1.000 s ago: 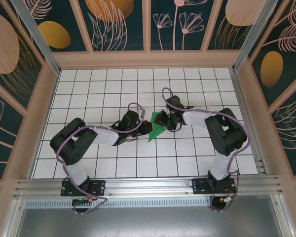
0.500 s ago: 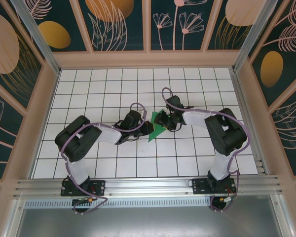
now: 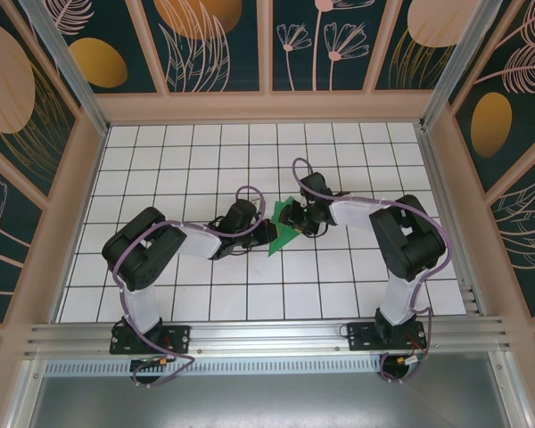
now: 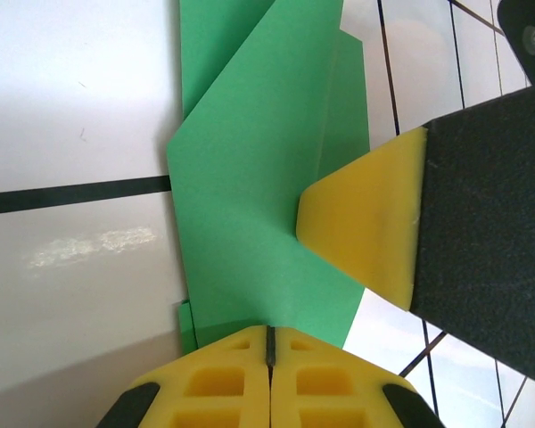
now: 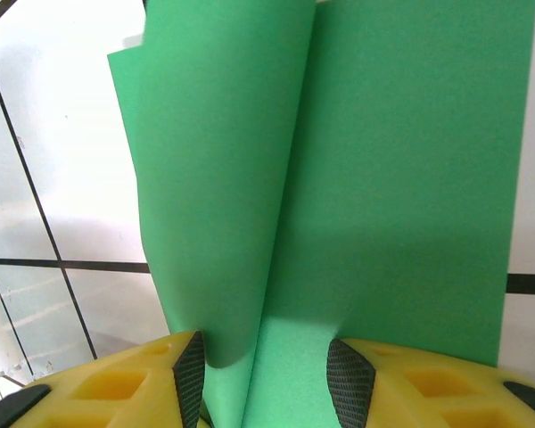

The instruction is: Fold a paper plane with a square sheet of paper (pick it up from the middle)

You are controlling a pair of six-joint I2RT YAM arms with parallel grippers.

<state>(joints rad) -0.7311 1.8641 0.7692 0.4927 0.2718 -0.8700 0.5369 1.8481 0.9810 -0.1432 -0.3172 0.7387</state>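
Note:
The square sheet of paper is folded into a creased green wedge on the middle of the white grid table, between the two grippers. My left gripper reaches it from the left. In the left wrist view its yellow fingers are shut, with their tips on the near edge of the flat paper. My right gripper comes in from the right, and one of its yellow fingers rests on the paper. In the right wrist view its jaws stand apart over the paper, with a raised curled flap between the pads.
The white grid table is boxed in by wooden walls at the back and on both sides. An aluminium rail runs along the near edge by the arm bases. Open tiles lie around the paper on every side.
The left arm has swung its elbow to the right and pushed its gripper slightly closer onto the paper. The right arm and the paper have stayed in place.

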